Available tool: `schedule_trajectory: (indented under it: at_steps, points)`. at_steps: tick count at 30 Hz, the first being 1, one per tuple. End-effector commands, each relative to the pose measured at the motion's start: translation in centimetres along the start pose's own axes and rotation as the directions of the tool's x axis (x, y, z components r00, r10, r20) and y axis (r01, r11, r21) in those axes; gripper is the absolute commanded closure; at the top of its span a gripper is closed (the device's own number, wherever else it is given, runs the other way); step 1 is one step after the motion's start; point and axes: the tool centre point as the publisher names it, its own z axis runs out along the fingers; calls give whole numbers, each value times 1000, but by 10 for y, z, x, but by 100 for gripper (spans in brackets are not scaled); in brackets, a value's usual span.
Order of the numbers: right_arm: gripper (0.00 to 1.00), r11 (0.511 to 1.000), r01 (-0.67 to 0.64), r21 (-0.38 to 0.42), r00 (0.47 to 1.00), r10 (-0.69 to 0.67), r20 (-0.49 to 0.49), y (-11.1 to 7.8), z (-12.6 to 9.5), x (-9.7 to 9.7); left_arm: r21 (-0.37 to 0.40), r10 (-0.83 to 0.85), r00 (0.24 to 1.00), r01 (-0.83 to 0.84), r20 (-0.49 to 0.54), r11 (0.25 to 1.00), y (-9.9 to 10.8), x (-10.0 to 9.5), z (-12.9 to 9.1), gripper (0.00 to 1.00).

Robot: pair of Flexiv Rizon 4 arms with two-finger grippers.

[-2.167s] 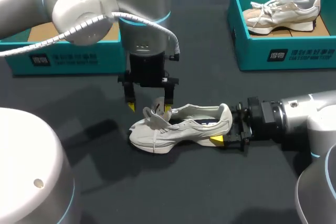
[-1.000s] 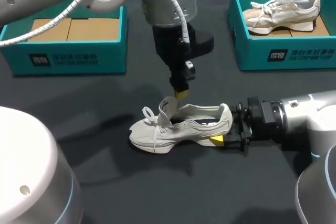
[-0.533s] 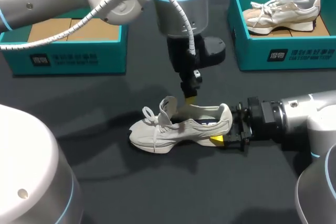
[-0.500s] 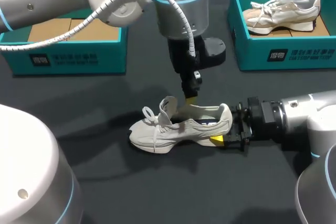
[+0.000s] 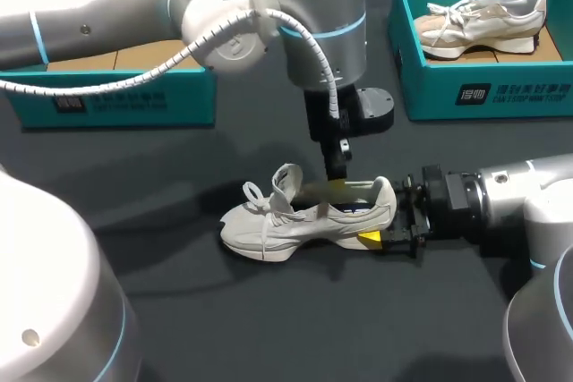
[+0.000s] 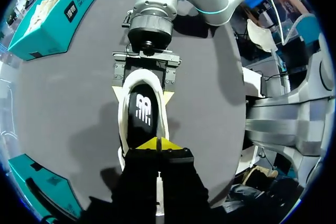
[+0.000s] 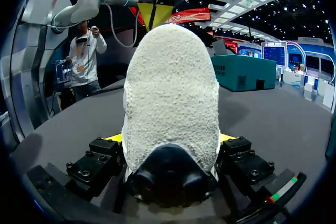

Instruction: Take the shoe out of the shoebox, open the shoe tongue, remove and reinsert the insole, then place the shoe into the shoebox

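Centre frame: shoe point(image 5: 304, 214) on table point(image 5: 224, 310) | right gripper point(image 5: 385, 221) clamps heel, both sides | left gripper point(image 5: 337, 185) tips together at insole point(image 6: 140, 115); I can't confirm a hold

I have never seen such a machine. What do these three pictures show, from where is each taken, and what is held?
This is a robot with two arms at a dark table. The wide picture looks down from above and behind it; each round picture comes from a camera on one arm's wrist. On the table lie a white shoe and two teal shoeboxes: the left box shows only its cardboard floor, the right box holds a second shoe. The right gripper clamps the white shoe's heel from both sides. The left gripper, its yellow tips together, points down at the shoe's opening, above the dark insole; whether it pinches anything, I cannot tell.
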Motion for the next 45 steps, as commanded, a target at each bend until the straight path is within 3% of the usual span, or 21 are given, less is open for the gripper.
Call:
schedule_trajectory:
  at_steps: [1, 3, 13, 18, 27, 44, 45]
  points:
    - [100, 1000, -1, 3, 1000, 1, 2, 0, 0, 0, 18, 50, 999, -50, -7, 999, -8, -5, 30, 100]
    - [100, 1000, -1, 3, 1000, 1, 2, 0, 0, 0, 46, 103, 995, -102, -19, 994, -6, -8, 37, 100]
    - [100, 1000, -1, 3, 1000, 1, 2, 0, 0, 0, 46, 103, 995, -102, -19, 994, -6, -8, 37, 100]
    - [100, 1000, -1, 3, 1000, 1, 2, 0, 0, 0, 24, 67, 998, -67, -18, 997, -8, -15, 54, 100]
    - [100, 1000, -1, 3, 1000, 1, 2, 0, 0, 0, 11, 50, 997, -49, -57, 999, 3, -19, 65, 100]
    - [100, 1000, -1, 3, 1000, 1, 2, 0, 0, 0, 7, 141, 988, -141, -62, 990, 22, -1, 79, 100]
    - [100, 1000, -1, 3, 1000, 1, 2, 0, 0, 0, 7, 142, 988, -142, -58, 990, 22, -1, 80, 93]
